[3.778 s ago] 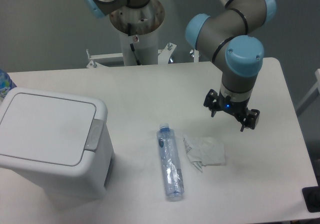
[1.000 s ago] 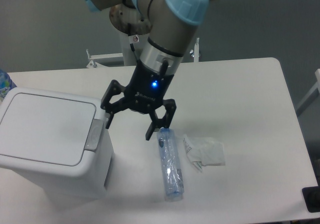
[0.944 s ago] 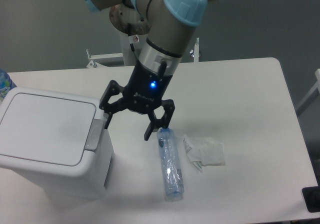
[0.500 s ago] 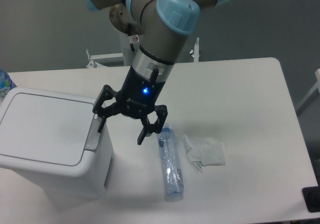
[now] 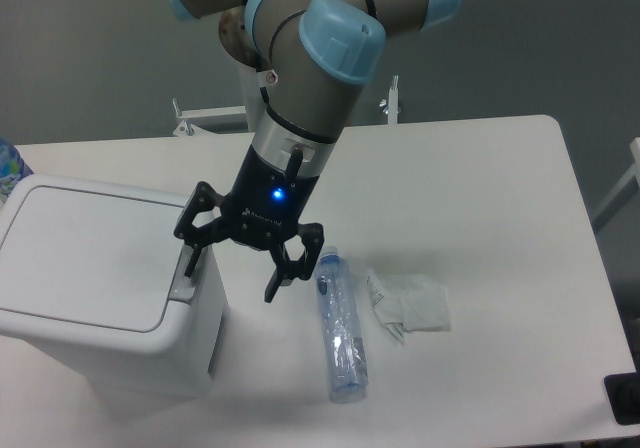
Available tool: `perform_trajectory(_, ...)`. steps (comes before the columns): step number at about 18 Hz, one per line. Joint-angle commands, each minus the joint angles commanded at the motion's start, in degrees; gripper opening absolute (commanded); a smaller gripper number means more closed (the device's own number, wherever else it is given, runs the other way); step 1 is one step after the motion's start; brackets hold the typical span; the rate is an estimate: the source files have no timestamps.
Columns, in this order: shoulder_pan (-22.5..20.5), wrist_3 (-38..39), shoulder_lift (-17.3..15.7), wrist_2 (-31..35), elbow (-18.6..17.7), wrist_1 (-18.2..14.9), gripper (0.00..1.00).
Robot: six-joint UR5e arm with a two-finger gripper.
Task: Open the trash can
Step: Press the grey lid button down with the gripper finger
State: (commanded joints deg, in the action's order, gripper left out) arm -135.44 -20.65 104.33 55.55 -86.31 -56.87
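Bottle (image 5: 340, 330) and tissue (image 5: 411, 302) beside trash can (image 5: 95, 283)

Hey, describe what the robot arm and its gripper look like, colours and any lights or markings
The arm is built of grey metallic tube sections with rounded light-blue caps at the joints and black seams between segments. Its wrist narrows to a silver band, then a black body with a small glowing blue light. The gripper is black, with two angular, open-framed fingers. No cables or readable markings show.

- Even, fairly bright overhead light; the white table (image 5: 480, 178) reads pale grey.
- Soft shadows lie beneath the trash can (image 5: 100, 288) and beside the plastic bottle (image 5: 340, 328).
- A small blue light glows on the gripper (image 5: 235, 270).
- Overall slightly soft, grainy focus.
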Motion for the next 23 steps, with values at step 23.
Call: perform_trajectory(23,0.1,-0.1,0.8,0.3,0.0,0.4,1.00)
